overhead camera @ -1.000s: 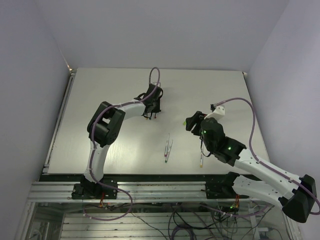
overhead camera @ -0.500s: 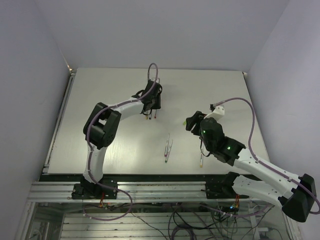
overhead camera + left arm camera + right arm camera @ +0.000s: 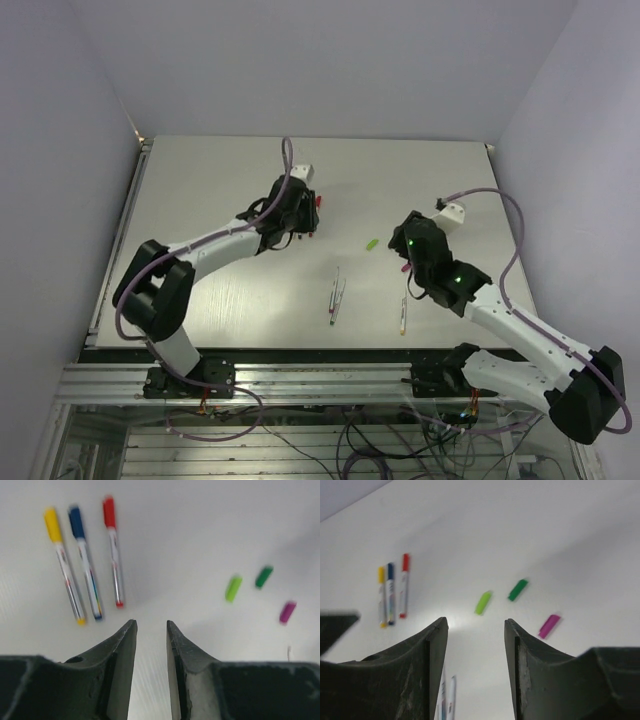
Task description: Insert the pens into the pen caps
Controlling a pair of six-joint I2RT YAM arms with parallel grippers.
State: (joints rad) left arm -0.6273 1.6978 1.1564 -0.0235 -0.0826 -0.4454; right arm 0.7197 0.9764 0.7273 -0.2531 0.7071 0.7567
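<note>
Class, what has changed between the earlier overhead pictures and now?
The left pincer stayed by the three capped white marker pens while its arm's elbow swung out leftward. The right pincer drew back rightward, uncovering the small light green plastic cap. The other three pens stayed put.

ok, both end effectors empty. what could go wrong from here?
1. Light green cap, dark green cap and magenta cap lie close together; closing on one may flick a neighbour.
2. Left end effector and right end effector both face that cluster; arms could clash.
3. Two loose pens lie in a narrow V; lifting one may drag the other.
</note>
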